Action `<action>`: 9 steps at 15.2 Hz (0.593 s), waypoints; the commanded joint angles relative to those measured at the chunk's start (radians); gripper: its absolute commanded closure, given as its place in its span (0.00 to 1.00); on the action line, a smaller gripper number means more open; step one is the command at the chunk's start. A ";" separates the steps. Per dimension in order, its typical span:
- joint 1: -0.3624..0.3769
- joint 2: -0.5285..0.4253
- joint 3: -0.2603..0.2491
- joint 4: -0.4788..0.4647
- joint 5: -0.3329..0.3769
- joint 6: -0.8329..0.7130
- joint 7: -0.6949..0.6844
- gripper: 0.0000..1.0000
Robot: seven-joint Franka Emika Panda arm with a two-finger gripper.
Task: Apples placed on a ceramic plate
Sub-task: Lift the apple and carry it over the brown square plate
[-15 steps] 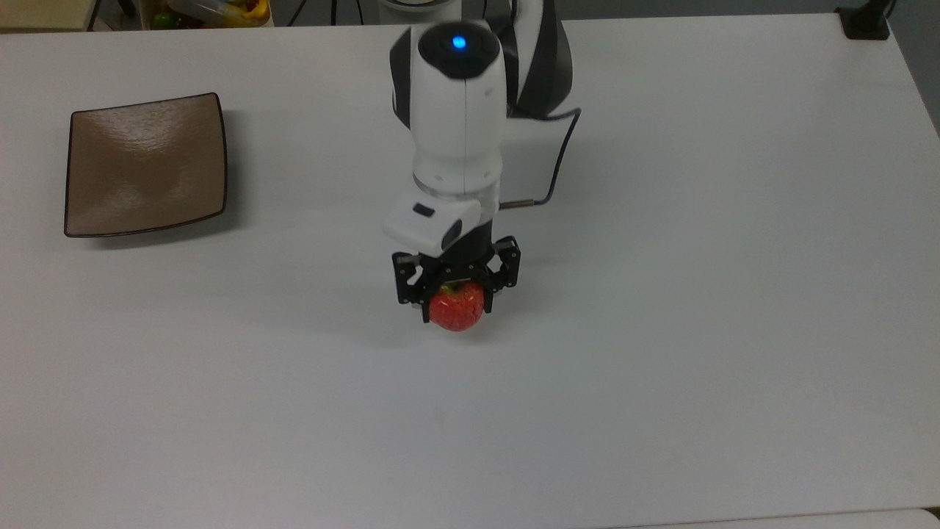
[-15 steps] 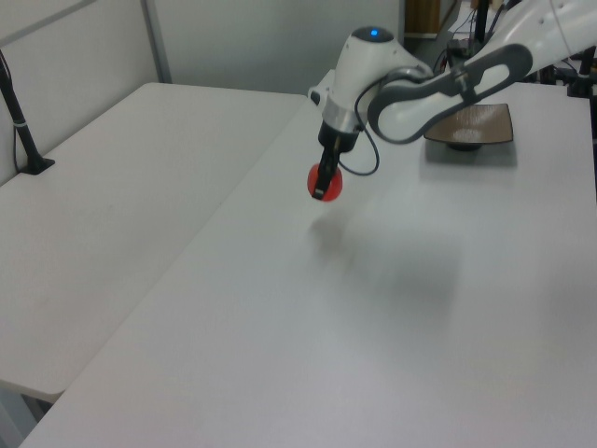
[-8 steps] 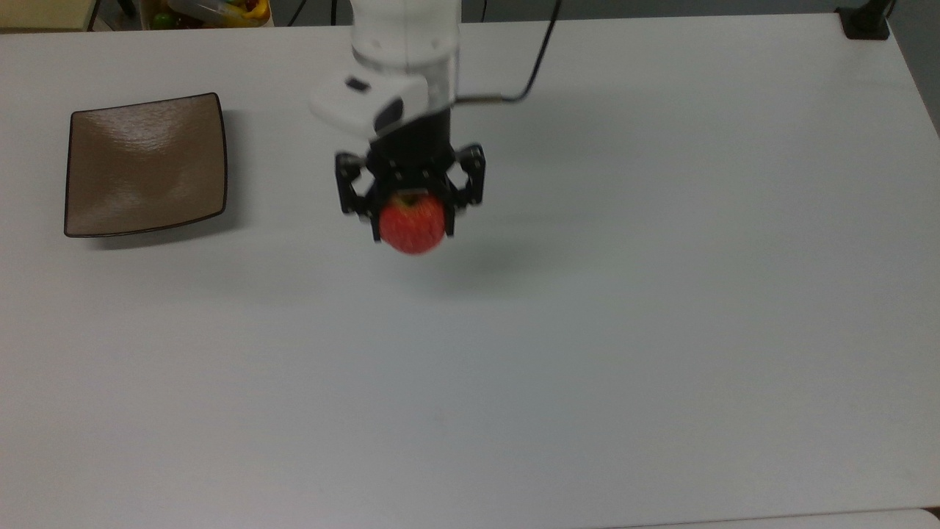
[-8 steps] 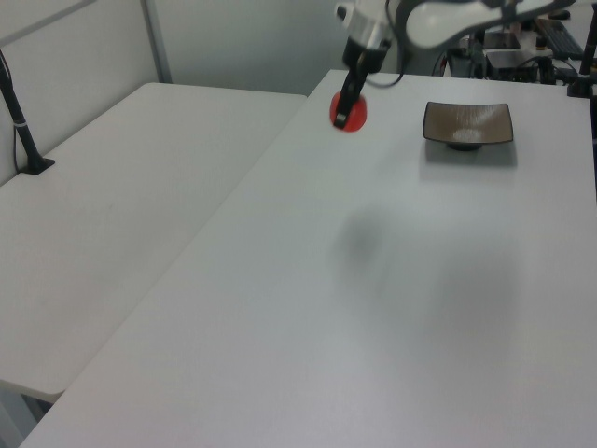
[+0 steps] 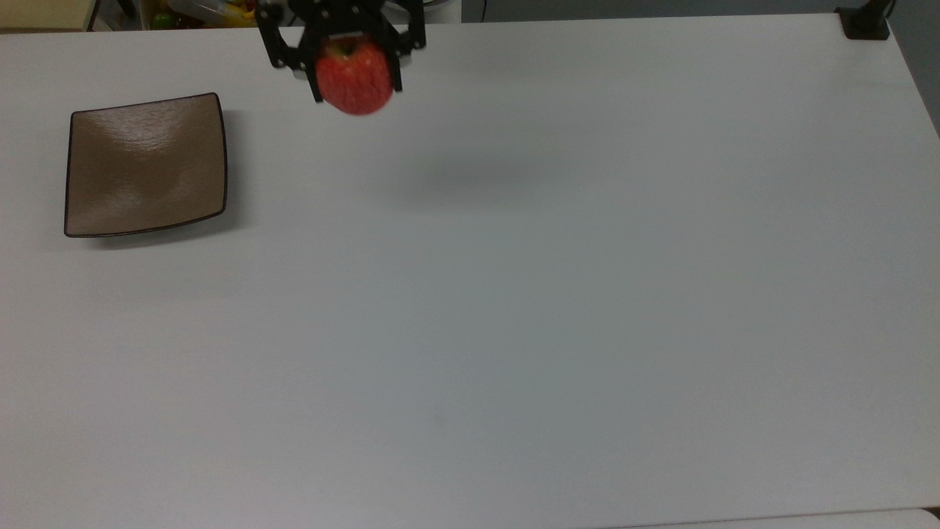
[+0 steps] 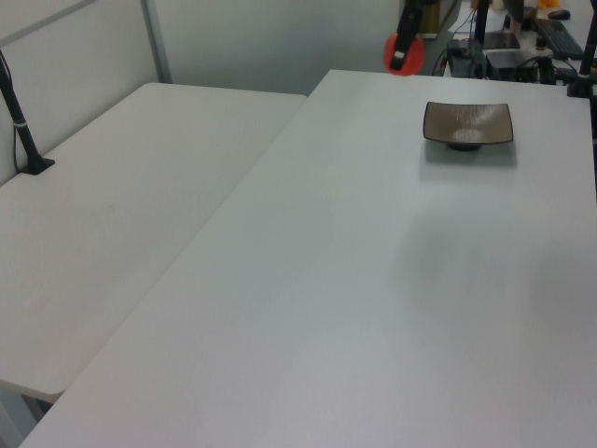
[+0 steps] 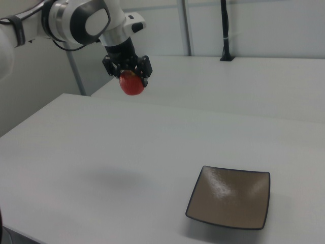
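- My gripper [image 5: 356, 70] is clamped on the apple [image 5: 355, 76], one black finger on each side of it; in the right view [image 7: 132, 81] the same grasp is plain, the fingers pointing down.
- The apple [image 7: 132, 85] hangs clear of the table [image 5: 514, 294], high above the surface, with a faint shadow on the tabletop below it. Red skin, a yellowish-green patch at the top between my fingers.
- In the left view the apple [image 6: 403, 52] sits in my gripper [image 6: 405, 58] above the far edge of the table [image 6: 373, 280].
- The ceramic plate [image 5: 145, 164] lies flat on the table, square, glossy brown, thin dark rim, nothing on it.
- Relative to the plate: in the top view the apple is to the plate's upper right, well apart; in the right view the plate [image 7: 229, 197] is low and to the right, the apple up and to the left of it; in the left view the plate [image 6: 467, 124] lies just right of and below the apple.
- My arm [image 7: 76, 20], white with dark joints, reaches in from the right view's upper left.
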 commanded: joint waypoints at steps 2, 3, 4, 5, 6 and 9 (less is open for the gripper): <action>-0.075 -0.107 -0.007 -0.121 0.059 -0.024 -0.158 0.47; -0.100 -0.110 -0.007 -0.124 0.062 -0.026 -0.197 0.47; -0.131 -0.110 -0.007 -0.129 0.064 -0.026 -0.231 0.47; -0.158 -0.108 -0.007 -0.135 0.065 -0.024 -0.263 0.47; -0.212 -0.104 -0.007 -0.147 0.068 -0.018 -0.338 0.47; -0.316 -0.052 -0.020 -0.152 0.090 0.006 -0.514 0.45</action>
